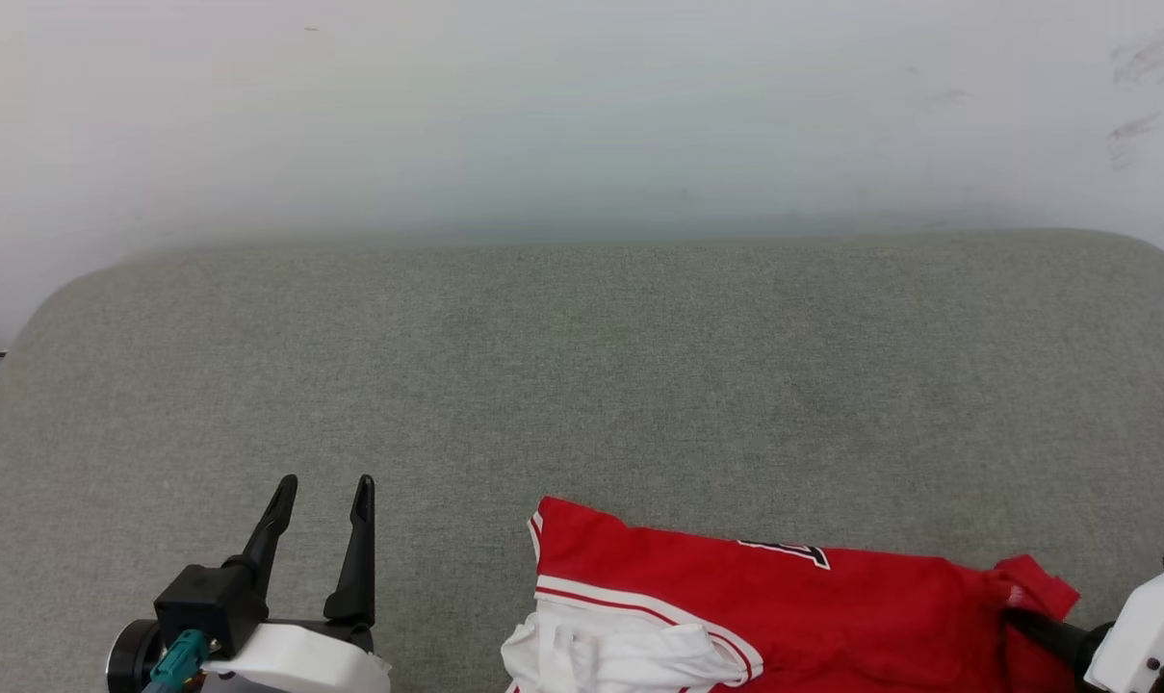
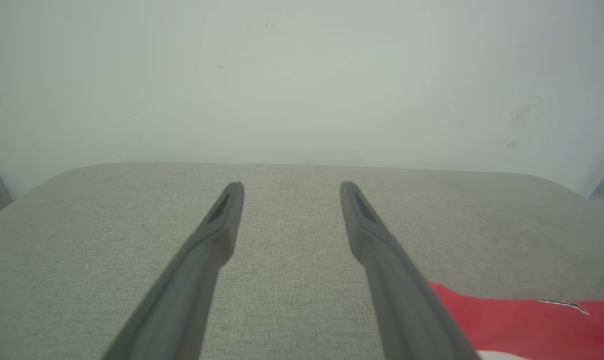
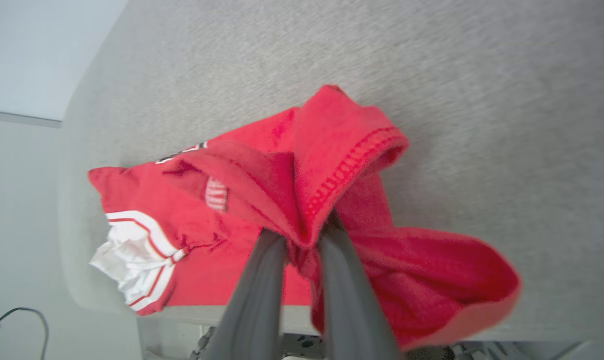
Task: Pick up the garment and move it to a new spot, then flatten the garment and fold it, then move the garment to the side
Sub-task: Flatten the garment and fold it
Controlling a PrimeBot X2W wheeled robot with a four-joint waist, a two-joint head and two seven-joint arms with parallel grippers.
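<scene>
The garment (image 1: 784, 606), a red jersey T-shirt with a white sleeve, lies crumpled at the near edge of the grey padded table (image 1: 582, 366). Its red cloth also shows at the lower right of the left wrist view (image 2: 521, 320). In the right wrist view my right gripper (image 3: 304, 232) is shut on a bunched red hem fold of the garment (image 3: 331, 165), which stands lifted above the table. In the head view its dark finger (image 1: 1044, 630) reaches into the garment's right end. My left gripper (image 1: 323, 491) stands open over bare table to the left of the garment, its fingers (image 2: 227, 220) holding nothing.
A pale wall (image 1: 582, 115) rises behind the table's far edge. The table's rounded corners show at the far left and far right. A thin cable (image 3: 27, 320) lies on the floor beyond the table's edge in the right wrist view.
</scene>
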